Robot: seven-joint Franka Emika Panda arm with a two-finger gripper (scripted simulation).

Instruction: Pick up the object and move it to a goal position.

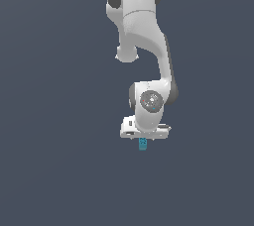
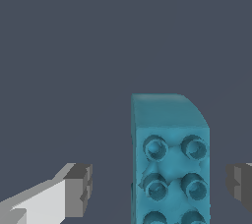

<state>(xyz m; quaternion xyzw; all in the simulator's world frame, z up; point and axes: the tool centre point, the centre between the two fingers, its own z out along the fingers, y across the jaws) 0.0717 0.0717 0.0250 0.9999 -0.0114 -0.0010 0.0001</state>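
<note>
In the wrist view, the white gripper with dark grey pads stands spread apart, and between the pads, touching neither, is the teal-blue rectangular studded block, directly under the gripper.

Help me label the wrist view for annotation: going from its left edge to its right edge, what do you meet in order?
Left finger pad of the hand → teal studded block → right finger pad. The block stands in the gap, nearer the right pad, with space on both sides.
</note>
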